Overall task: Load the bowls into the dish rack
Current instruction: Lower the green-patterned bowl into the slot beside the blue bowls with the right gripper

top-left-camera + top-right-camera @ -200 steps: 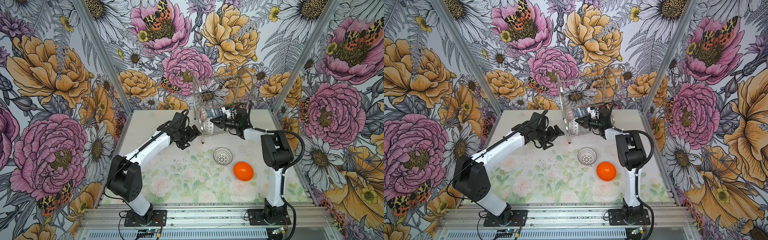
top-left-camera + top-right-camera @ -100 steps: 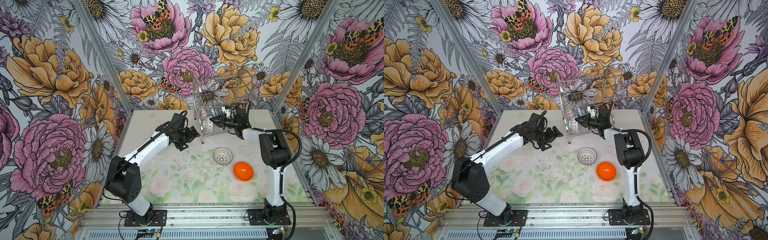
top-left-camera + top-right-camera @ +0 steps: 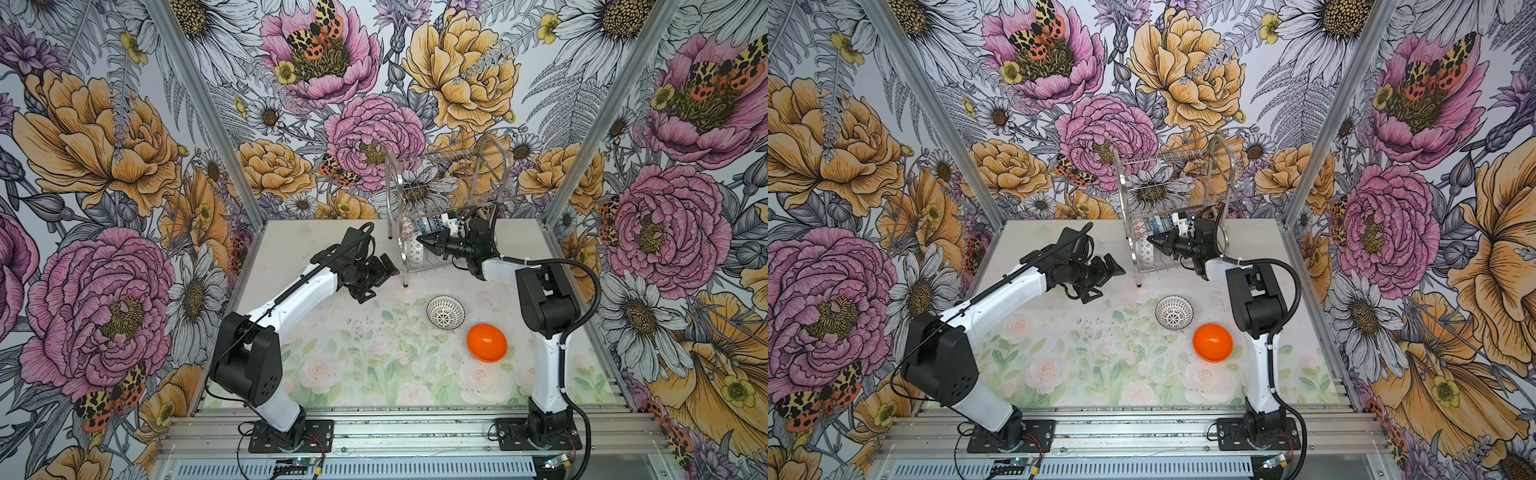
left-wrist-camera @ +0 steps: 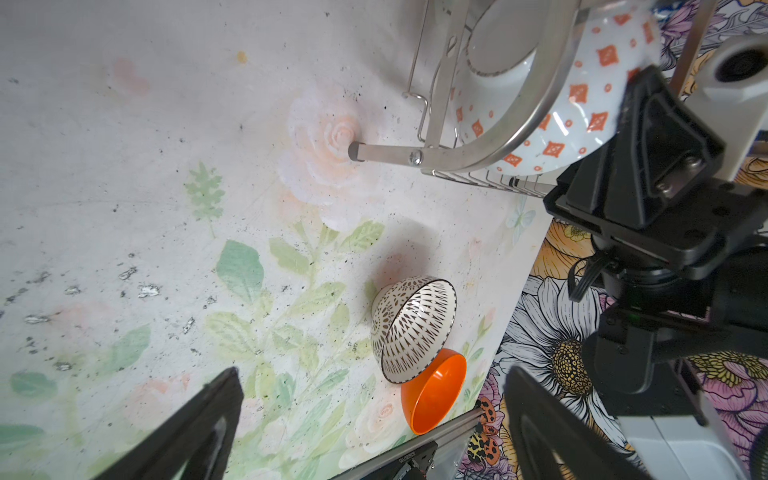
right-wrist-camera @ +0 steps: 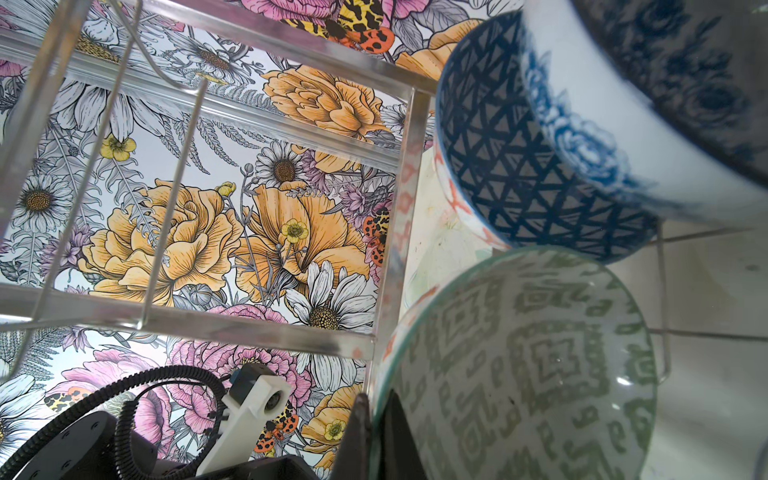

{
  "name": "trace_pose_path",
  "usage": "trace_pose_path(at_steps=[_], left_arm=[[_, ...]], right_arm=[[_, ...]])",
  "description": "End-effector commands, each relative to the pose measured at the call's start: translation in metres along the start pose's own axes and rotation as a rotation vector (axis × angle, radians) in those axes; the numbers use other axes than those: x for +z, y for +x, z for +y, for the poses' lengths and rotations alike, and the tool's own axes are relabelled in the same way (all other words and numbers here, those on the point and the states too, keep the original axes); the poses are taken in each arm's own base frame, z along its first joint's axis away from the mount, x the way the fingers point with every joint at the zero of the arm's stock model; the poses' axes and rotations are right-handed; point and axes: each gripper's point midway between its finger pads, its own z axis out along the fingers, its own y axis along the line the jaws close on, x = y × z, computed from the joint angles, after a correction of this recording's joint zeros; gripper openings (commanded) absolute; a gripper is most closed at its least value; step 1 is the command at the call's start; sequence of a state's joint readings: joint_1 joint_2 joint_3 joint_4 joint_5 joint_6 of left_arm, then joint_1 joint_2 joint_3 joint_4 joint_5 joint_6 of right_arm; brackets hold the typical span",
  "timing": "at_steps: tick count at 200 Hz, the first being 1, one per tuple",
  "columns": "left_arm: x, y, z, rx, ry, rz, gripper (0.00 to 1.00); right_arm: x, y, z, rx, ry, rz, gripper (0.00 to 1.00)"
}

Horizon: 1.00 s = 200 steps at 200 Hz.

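Two bowls sit on desk [image 3: 332,332], centre-right: black-white lattice ceramic bowl [image 3: 445,312], glossy orange bowl [image 3: 486,343]. R gripper [image 3: 422,240] clamps grey-green patterned bowl [image 5: 519,365] by rim to seat it edgewise in steel wire dish rack [image 3: 440,156], upper centre. L gripper [image 3: 378,280] released.

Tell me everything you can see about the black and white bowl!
The black-and-white bowl is small, round and looks like glossy ceramic. It is white with black marks: dashes fanning out inside, a lacy pattern outside, a dark rim. It stands upright and empty on the flowery table, in front of the dish rack. The orange bowl sits close beside it; whether they touch is hard to tell. Neither the left end effector nor the right end effector touches it.
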<state>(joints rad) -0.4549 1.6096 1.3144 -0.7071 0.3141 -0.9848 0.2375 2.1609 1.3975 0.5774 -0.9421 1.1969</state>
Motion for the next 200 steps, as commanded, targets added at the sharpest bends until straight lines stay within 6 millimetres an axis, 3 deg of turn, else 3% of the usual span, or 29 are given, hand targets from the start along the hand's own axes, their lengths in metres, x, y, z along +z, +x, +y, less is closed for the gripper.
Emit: trace_pose_path(at_steps=[1,94,200], left_arm=[[-0.01,0.001,-0.001,0.026,0.016,-0.007,0.99],[-0.011,0.004,-0.005,0.034,0.014,-0.004,0.99],[-0.009,0.007,-0.003,0.04,0.006,-0.002,0.99]], right_arm=[[0.015,0.031,-0.024,0.085,0.045,0.062,0.0],[0.026,0.039,-0.02,0.096,0.013,0.087,0.0],[0.007,0.035,-0.035,0.076,0.077,0.078,0.0]])
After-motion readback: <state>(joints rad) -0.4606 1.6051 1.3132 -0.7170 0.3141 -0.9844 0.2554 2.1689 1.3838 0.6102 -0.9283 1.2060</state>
